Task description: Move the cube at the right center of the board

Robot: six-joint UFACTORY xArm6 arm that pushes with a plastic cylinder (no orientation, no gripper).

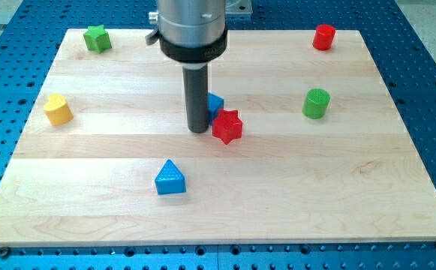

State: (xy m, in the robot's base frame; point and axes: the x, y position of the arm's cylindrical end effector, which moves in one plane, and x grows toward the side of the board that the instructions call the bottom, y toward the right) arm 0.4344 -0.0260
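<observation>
My tip (pixel 198 130) rests on the board near the middle, right beside the left edge of a red star block (pixel 227 126). A blue block (pixel 215 103), probably the cube, sits just behind the rod and is partly hidden by it; it touches the red star's top. A green cylinder (pixel 316 103) stands at the view's right centre, well apart from the tip.
A blue triangle block (pixel 170 178) lies below and left of the tip. A yellow block (pixel 58 109) is at the left, a green star (pixel 97 37) at top left, a red cylinder (pixel 323 37) at top right. The wooden board (pixel 353 195) lies on a blue perforated table.
</observation>
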